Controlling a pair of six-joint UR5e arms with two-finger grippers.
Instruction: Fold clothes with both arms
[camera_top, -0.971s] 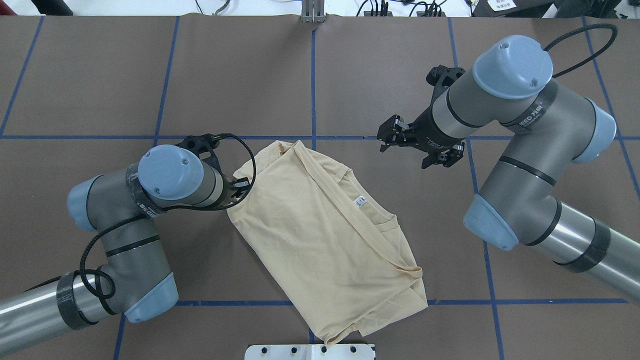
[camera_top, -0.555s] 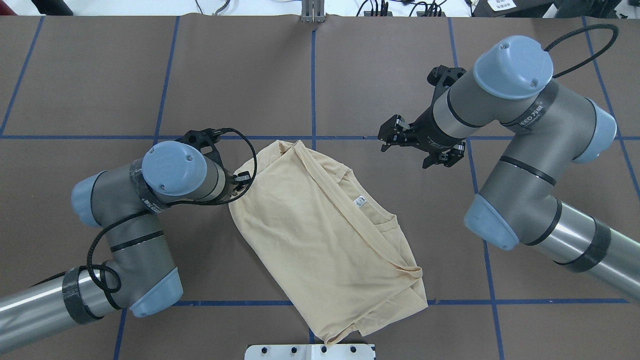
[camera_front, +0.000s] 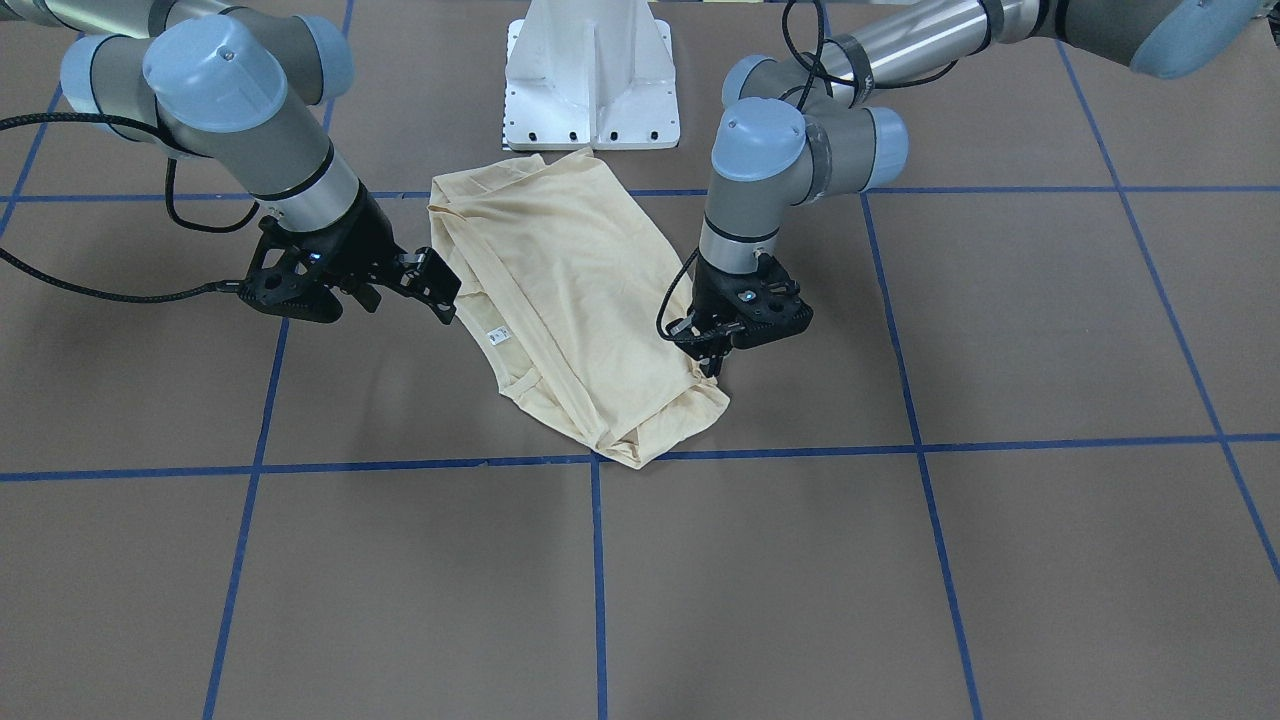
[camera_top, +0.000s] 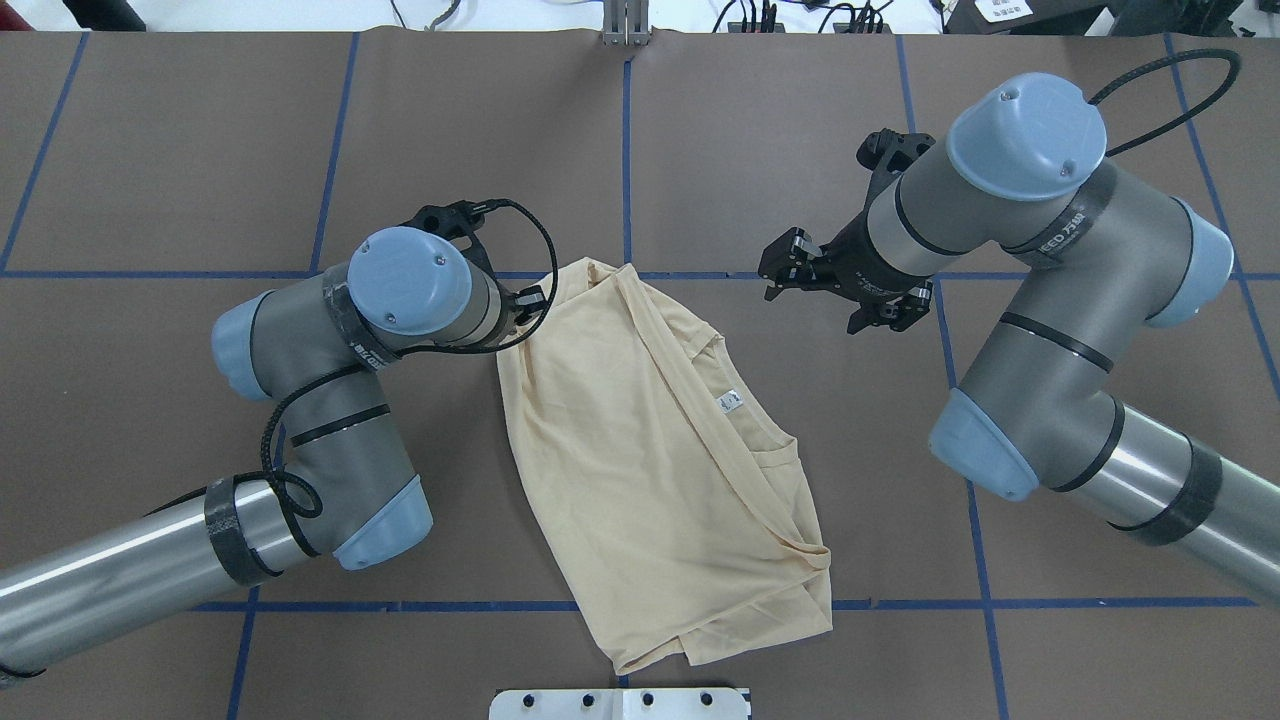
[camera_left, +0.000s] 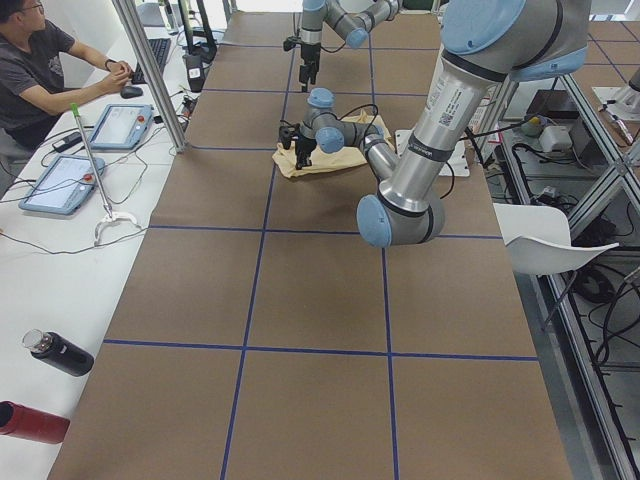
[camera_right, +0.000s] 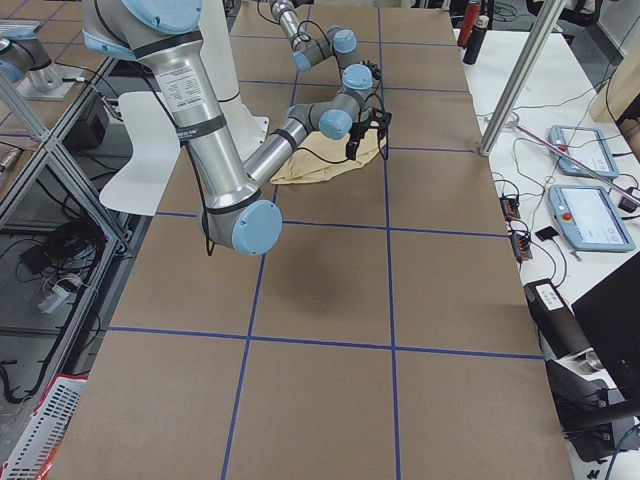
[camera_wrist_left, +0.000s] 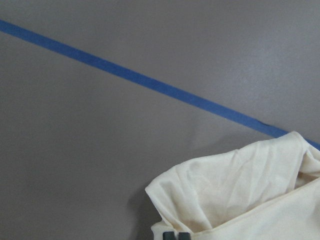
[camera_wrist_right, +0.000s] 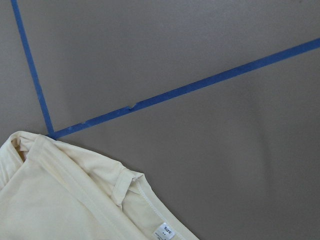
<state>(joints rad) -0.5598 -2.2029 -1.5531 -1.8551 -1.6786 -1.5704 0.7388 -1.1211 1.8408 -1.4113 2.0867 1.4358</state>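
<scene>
The cream shirt (camera_top: 650, 470) lies folded into a long bundle in the middle of the overhead view. It rests flat on the table (camera_top: 800, 150), which is covered in brown paper crossed by blue tape lines (camera_top: 150, 273). Its long axis runs diagonally from just left of centre down toward the lower right. The upper end touches one tape line, and the lower end lies across another, just short of the white pedestal (camera_top: 620, 703) at the bottom edge. The neck tag (camera_top: 730, 401) and collar opening sit on its right-hand long edge. The left gripper (camera_front: 712, 352) is clamped on the cloth at the bundle's upper left corner. The right gripper (camera_top: 778, 270) hangs with jaws apart, holding nothing, above and right of the shirt and clear of the cloth. In the left-side view a white desk runs along the frame's left, with tablets (camera_left: 122, 125), a seated person (camera_left: 45, 70) at upper left and a black bottle (camera_left: 58, 352) at lower left.
</scene>
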